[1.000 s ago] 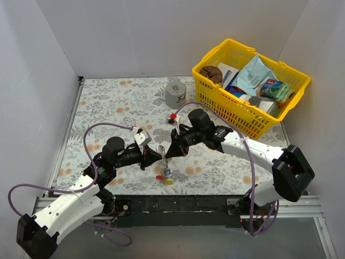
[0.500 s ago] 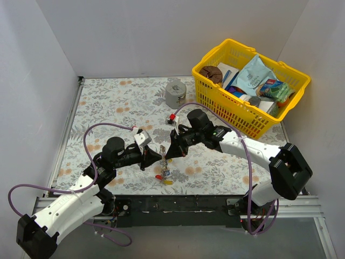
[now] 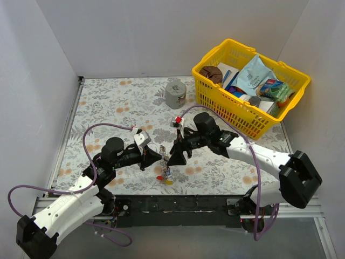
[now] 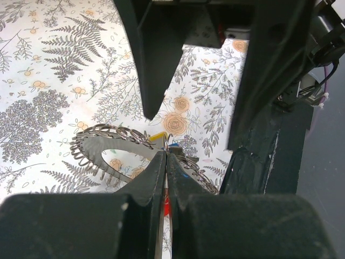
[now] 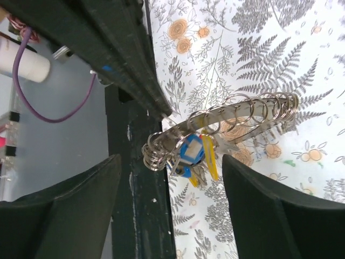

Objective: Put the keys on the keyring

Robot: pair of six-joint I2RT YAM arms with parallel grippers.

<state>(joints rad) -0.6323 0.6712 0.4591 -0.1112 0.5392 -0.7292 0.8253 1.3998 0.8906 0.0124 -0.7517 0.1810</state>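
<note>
The keyring is a flat grey ring with wire loops along its edge. It is held off the floral table, and my left gripper is shut on its rim. From the top it shows as a small ring at the front centre, just ahead of the left gripper. Blue and yellow keys hang in a bunch from the keyring. Red and yellow keys dangle below it. My right gripper is open, one finger on each side of the hanging keys without touching them. It stands just right of the ring.
A yellow basket full of groceries stands at the back right. A grey paper roll sits to its left. The black front rail runs right below the ring. Purple cables loop over both arms.
My right gripper, shut before, has opened and shifted slightly toward the near edge. The left gripper and the ring have not moved.
</note>
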